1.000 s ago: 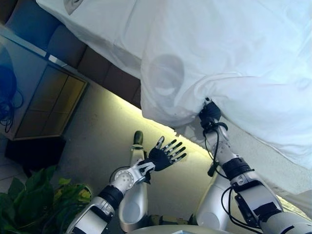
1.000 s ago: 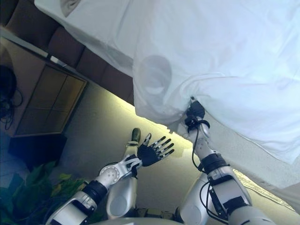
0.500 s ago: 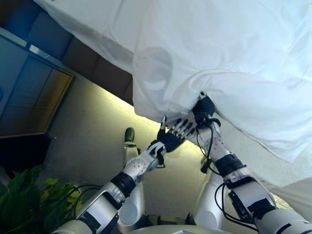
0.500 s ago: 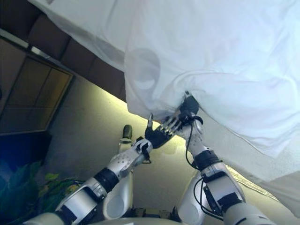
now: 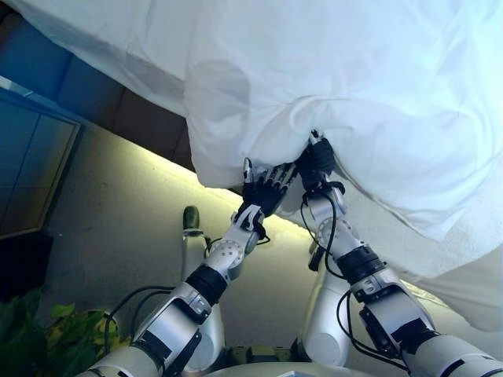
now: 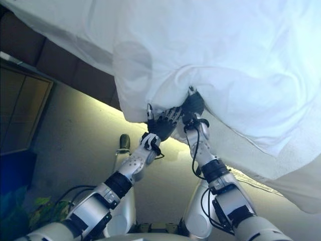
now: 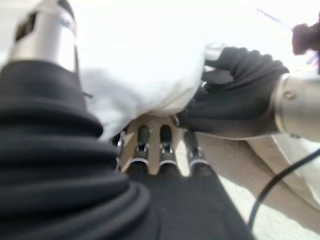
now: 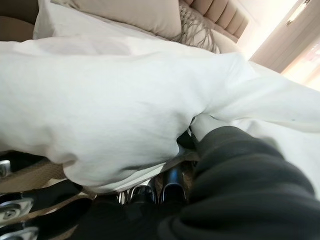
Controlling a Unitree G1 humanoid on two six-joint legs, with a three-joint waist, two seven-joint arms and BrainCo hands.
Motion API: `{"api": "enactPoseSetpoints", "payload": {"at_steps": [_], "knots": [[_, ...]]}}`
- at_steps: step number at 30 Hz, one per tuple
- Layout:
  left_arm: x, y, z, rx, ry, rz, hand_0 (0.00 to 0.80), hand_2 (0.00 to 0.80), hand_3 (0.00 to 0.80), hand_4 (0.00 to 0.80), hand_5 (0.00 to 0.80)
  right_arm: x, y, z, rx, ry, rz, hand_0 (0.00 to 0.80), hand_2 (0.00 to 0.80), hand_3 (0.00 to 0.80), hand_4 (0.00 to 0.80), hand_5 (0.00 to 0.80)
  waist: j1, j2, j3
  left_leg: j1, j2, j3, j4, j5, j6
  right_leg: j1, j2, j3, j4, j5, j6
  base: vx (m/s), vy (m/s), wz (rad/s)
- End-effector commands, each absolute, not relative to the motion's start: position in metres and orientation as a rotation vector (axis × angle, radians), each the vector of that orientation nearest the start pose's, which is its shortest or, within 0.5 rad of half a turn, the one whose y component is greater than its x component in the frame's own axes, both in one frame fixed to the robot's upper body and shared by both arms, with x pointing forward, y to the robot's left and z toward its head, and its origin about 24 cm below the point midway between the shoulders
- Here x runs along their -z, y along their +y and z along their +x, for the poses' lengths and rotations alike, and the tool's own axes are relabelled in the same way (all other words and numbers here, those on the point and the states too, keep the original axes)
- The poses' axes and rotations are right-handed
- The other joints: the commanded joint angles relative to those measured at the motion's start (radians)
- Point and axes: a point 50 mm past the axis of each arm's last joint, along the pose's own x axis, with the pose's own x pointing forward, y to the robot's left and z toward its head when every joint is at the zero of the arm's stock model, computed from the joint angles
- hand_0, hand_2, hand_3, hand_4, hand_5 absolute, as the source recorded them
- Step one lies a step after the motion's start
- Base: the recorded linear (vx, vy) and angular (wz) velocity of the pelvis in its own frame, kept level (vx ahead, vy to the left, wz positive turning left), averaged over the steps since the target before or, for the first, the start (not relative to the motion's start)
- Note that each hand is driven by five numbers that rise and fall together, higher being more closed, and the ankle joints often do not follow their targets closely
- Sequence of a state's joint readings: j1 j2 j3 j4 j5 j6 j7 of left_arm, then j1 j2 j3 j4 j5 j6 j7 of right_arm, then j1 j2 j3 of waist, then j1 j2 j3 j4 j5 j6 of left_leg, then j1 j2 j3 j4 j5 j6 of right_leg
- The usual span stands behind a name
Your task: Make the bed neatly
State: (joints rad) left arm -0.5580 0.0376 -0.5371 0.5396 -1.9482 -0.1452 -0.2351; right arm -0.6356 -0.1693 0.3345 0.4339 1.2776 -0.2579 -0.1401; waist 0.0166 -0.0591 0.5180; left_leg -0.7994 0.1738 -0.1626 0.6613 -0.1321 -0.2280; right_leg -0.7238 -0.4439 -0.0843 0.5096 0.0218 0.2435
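A white duvet [image 5: 354,78] hangs in folds over the bed's side. My right hand [image 5: 316,161] is shut on a bunched fold at the duvet's lower edge; its wrist view shows the cloth [image 8: 110,125] gathered over its curled fingers [image 8: 150,192]. My left hand [image 5: 263,188] is right beside it, fingers straight and touching the hanging edge from below. In the left wrist view its fingers [image 7: 160,150] reach under the cloth [image 7: 145,75], with the right hand's dark cover [image 7: 240,100] close by.
The bed's dark brown padded side [image 5: 149,126] runs under the duvet, with a lit strip along the beige floor [image 5: 118,228]. A bedside cabinet [image 5: 31,181] stands at the left and a green plant [image 5: 31,338] at the lower left. Pillows [image 8: 125,15] lie at the bed's head.
My left hand has moved level across to the duvet's edge, beside the right hand. The right hand has kept its hold. The camera has shifted.
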Motion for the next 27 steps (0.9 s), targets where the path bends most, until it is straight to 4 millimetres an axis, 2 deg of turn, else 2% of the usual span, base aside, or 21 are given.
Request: {"api": "enactPoseSetpoints", "payload": {"at_steps": [1,7,11,15,20,21,22,27], "knots": [[-0.125,0.012,0.337,0.589,0.034,-1.717,0.000,0.000,0.000,0.000,0.000,-0.159,-0.081,0.349,-0.321,-0.206,0.960,0.800,0.800,0.800,0.800,0.800,0.026,-0.010,-0.006,-0.047,0.004,0.022,0.017,0.099,0.069,-0.028,-0.004,0.063,-0.007,0.143,-0.003,0.028,0.046,-0.07],[-0.124,0.020,0.343,0.535,-0.009,-1.741,0.000,0.000,0.000,0.000,0.000,-0.161,-0.079,0.348,-0.339,-0.203,0.943,0.800,0.800,0.800,0.800,0.800,0.014,-0.011,-0.001,-0.047,0.012,0.035,0.027,0.099,0.069,-0.032,0.000,0.074,0.009,0.133,-0.012,0.024,0.051,-0.04],[-0.128,0.030,0.349,0.532,-0.096,-1.752,0.000,0.000,0.000,0.000,0.000,-0.160,-0.078,0.347,-0.350,-0.190,0.920,0.800,0.800,0.800,0.800,0.800,0.003,-0.012,-0.002,-0.042,0.020,0.043,0.030,0.096,0.069,-0.033,0.005,0.082,0.013,0.127,-0.018,0.025,0.061,-0.05],[-0.137,0.047,0.355,0.509,-0.205,-1.758,0.000,0.000,0.000,0.000,0.000,-0.155,-0.079,0.348,-0.352,-0.167,0.913,0.800,0.800,0.800,0.800,0.800,-0.005,-0.009,-0.004,-0.029,0.028,0.055,0.027,0.095,0.070,-0.028,0.009,0.087,0.012,0.120,-0.025,0.026,0.049,-0.09],[-0.142,0.078,0.366,0.364,-0.278,-1.772,0.000,0.000,0.000,0.000,0.000,-0.153,-0.082,0.349,-0.360,-0.163,0.899,0.800,0.800,0.800,0.800,0.800,-0.015,0.003,-0.009,-0.012,0.033,0.073,0.012,0.097,0.066,-0.024,0.008,0.090,0.016,0.106,-0.033,0.012,0.064,-0.11],[-0.142,0.083,0.368,0.336,-0.283,-1.772,0.000,0.000,0.000,0.000,0.000,-0.154,-0.083,0.349,-0.361,-0.163,0.894,0.800,0.800,0.800,0.800,0.800,-0.018,0.005,-0.009,-0.008,0.032,0.077,0.004,0.102,0.066,-0.024,0.007,0.090,0.015,0.105,-0.035,-0.096,0.070,-0.07],[-0.142,0.086,0.368,0.324,-0.285,-1.775,0.000,0.000,0.000,0.000,0.000,-0.154,-0.084,0.349,-0.361,-0.166,0.891,0.800,0.800,0.800,0.800,0.800,-0.021,0.004,-0.004,-0.017,0.025,0.082,-0.005,0.135,0.071,-0.031,0.003,0.089,0.002,0.134,-0.045,-0.098,0.067,-0.09],[-0.130,0.103,0.370,0.184,-0.285,-1.790,0.000,0.000,0.000,0.000,0.000,-0.156,-0.087,0.346,-0.363,-0.175,0.875,0.800,0.800,0.800,0.800,0.800,-0.029,0.012,-0.003,-0.005,0.028,0.092,-0.021,0.142,0.068,-0.025,0.003,0.088,-0.002,0.124,-0.048,-0.030,0.039,-0.05]]}}
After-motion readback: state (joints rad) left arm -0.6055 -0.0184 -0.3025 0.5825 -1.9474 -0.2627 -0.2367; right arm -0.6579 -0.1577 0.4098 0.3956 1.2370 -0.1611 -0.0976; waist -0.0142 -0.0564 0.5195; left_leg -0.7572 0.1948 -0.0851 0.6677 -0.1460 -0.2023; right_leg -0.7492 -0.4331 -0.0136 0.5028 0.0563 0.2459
